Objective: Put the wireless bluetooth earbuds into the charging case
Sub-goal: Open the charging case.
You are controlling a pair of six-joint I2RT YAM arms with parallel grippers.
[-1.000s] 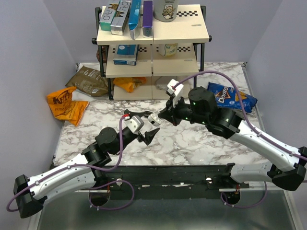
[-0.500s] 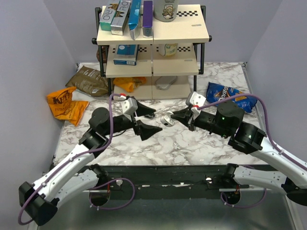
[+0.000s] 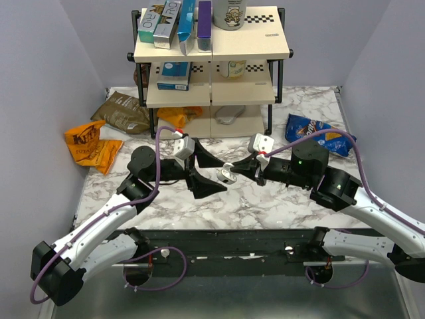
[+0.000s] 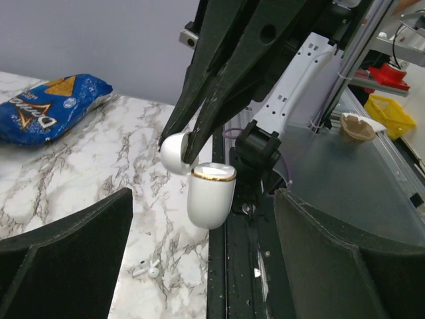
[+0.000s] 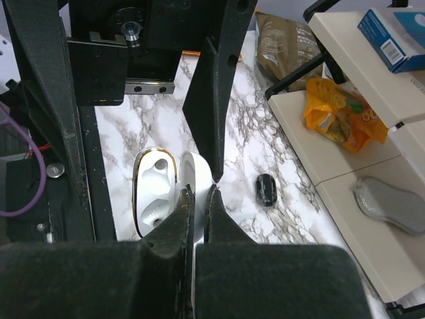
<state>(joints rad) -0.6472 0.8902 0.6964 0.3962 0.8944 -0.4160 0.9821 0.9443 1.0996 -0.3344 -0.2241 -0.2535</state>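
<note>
Jaws of the right gripper (image 5: 199, 199) are clamped on the lid of the open charging case (image 5: 156, 193), held mid-frame above the table (image 5: 265, 133). The left gripper (image 3: 216, 176) is spread, empty. The earbuds (image 4: 149, 269) lie on the table; the left gripper closes on the case next, then the right one lets go.

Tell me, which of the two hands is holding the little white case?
The right hand, pinched shut on the lid of the white case, which hangs open. The left hand gapes wide and holds nothing.

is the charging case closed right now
No, the white charging case is open, its gold-rimmed inside showing two empty sockets, while the right gripper pinches its lid between its jaws.
</note>
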